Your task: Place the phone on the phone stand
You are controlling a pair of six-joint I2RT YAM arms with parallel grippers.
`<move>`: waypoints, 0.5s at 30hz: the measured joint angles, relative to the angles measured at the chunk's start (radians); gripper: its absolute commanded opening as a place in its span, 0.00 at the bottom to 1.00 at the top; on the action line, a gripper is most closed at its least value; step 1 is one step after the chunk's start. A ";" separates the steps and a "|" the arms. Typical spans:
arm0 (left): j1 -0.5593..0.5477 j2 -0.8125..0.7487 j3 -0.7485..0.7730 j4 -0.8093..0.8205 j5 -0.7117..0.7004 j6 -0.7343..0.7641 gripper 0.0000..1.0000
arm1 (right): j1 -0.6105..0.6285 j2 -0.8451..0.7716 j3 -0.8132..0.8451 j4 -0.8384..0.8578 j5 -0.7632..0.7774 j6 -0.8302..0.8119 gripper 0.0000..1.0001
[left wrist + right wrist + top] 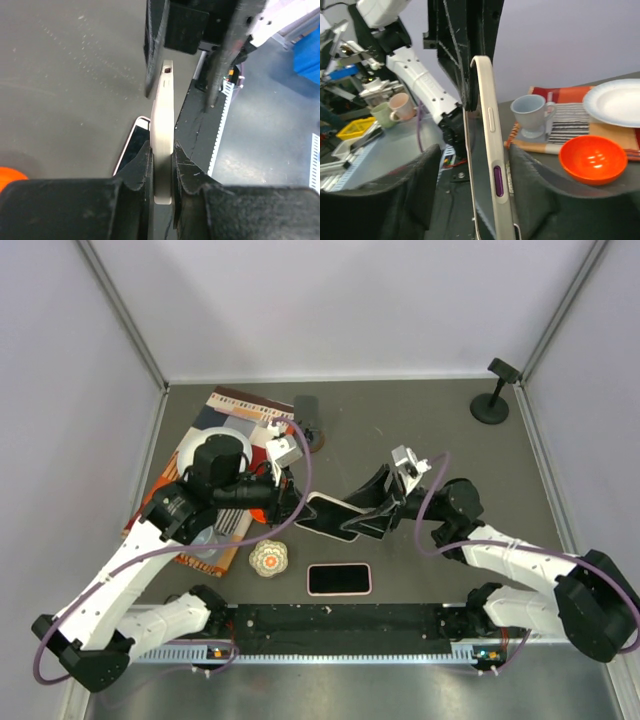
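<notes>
Over the middle of the dark grey table point(430, 440), I see the cream-sided black-screened phone point(333, 518) held off the surface between the two arms, its dark face visible from above. It is slim with rounded corners. One thin side carries a long cream button and, lower down, a small purple one. The end that shows on my left wrist feed has a small dark opening.

The left gripper point(162, 152) is clamped on the phone, both pads pressed flat against its faces. The right gripper point(475, 155) stands around the other end with its jaws parted. On the right wrist feed I see a clear gap between the phone and one finger. The other finger sits just beside the phone, and I cannot tell whether it touches.

At about 2 o'clock from the phone, well apart in the far right corner, stands the black round-based phone stand point(491, 400). At 6 o'clock, a second pink-cased phone point(339, 579) lies flat on the table. At 10 o'clock is a striped patterned mat point(235, 405) with an orange bowl point(592, 159), a pale blue cup point(532, 115) and a white plate point(615, 102).
</notes>
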 measured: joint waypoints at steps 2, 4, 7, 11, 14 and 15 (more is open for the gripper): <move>0.000 -0.002 0.004 -0.028 -0.041 -0.001 0.00 | 0.000 0.000 0.011 -0.029 0.019 -0.016 0.76; 0.000 -0.004 0.011 -0.067 -0.096 0.000 0.00 | 0.000 -0.003 0.021 -0.074 0.059 -0.046 0.81; 0.001 -0.004 0.025 -0.125 -0.180 0.004 0.00 | 0.000 -0.026 0.031 -0.190 0.145 -0.096 0.83; 0.001 -0.003 0.054 -0.187 -0.267 0.010 0.00 | -0.002 -0.073 0.031 -0.319 0.259 -0.150 0.84; 0.001 0.006 0.077 -0.212 -0.306 0.013 0.00 | -0.004 -0.086 0.032 -0.385 0.332 -0.177 0.84; 0.001 0.015 0.084 -0.217 -0.310 0.015 0.00 | -0.005 -0.085 0.035 -0.407 0.348 -0.182 0.84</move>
